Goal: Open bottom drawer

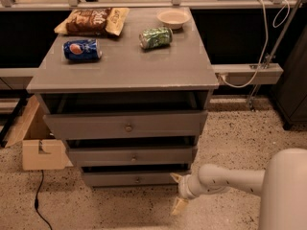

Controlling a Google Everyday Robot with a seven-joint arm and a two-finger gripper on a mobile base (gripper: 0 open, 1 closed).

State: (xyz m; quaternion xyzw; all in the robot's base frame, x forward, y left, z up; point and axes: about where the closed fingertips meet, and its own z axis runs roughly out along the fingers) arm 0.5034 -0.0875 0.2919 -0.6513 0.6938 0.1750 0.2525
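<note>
The bottom drawer (115, 178) is the lowest and shallowest grey front of the cabinet, with a small round metal knob (138, 179) at its centre. It sits slightly out, like the two drawers above it. My gripper (177, 192) is low by the floor, just right of the bottom drawer's right end, on a white arm that comes in from the lower right. Its two tan fingers are spread apart, one (176, 178) by the drawer's right corner and one (179, 206) lower, and they hold nothing.
On the grey cabinet top (124, 66) lie a blue soda can (81, 50), a green can (155, 37), a chip bag (92, 21) and a small bowl (173, 18). A cardboard box (38, 145) stands on the floor to the left. A cable (38, 200) runs across the speckled floor.
</note>
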